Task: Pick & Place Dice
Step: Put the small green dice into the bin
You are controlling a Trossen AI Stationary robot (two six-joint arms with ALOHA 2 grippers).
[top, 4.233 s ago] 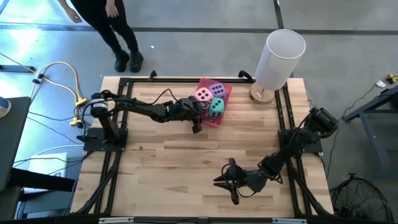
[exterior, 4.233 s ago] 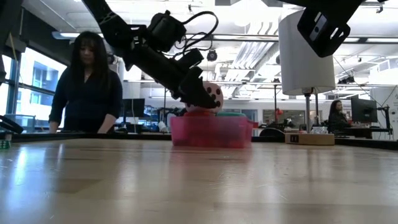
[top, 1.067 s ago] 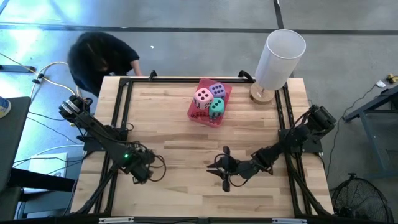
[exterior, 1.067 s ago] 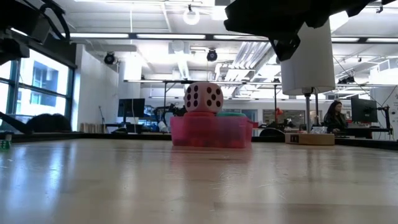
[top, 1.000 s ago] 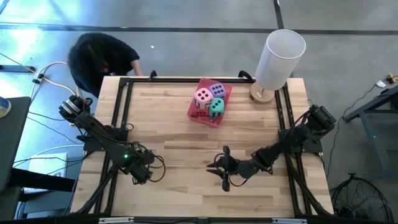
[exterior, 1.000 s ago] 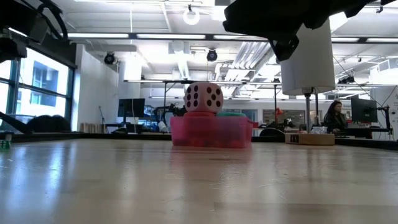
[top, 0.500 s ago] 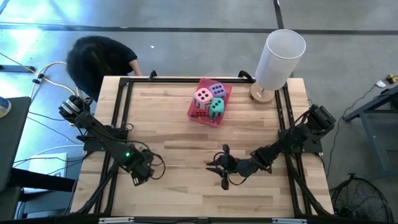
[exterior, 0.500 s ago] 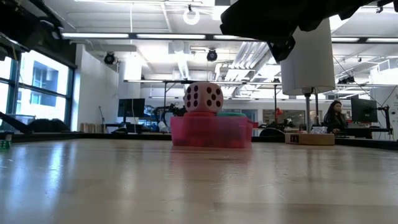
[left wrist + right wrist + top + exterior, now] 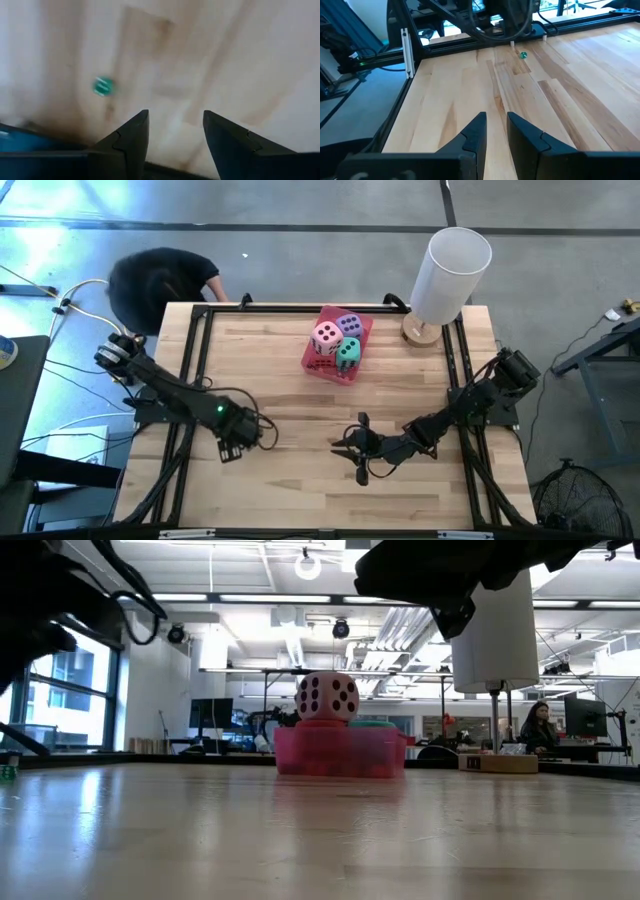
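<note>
A pink translucent tray (image 9: 313,362) stands at the far middle of the table. In it I see the pink die (image 9: 326,335), the purple die (image 9: 349,324) and the teal die (image 9: 347,352). The pink die (image 9: 327,697) rises above the tray's rim (image 9: 340,730) in the low view. The red die is hidden. My left gripper (image 9: 238,442) is open over bare wood at the left of the table, pointing down, fingers apart in the wrist view (image 9: 175,120). My right gripper (image 9: 345,450) hovers at the near middle with a narrow gap between its fingers (image 9: 496,120). Neither is near the tray.
A tall white cylinder (image 9: 452,270) on a wooden base stands at the far right corner. A tiny green bead (image 9: 102,86) lies on the wood under my left gripper, also showing as the bead (image 9: 523,55). A person (image 9: 160,280) bends at the far left edge.
My left gripper has moved from the tray toward the table's left and toward the near edge, staying open. My right gripper has kept its place. The dice and tray have not moved.
</note>
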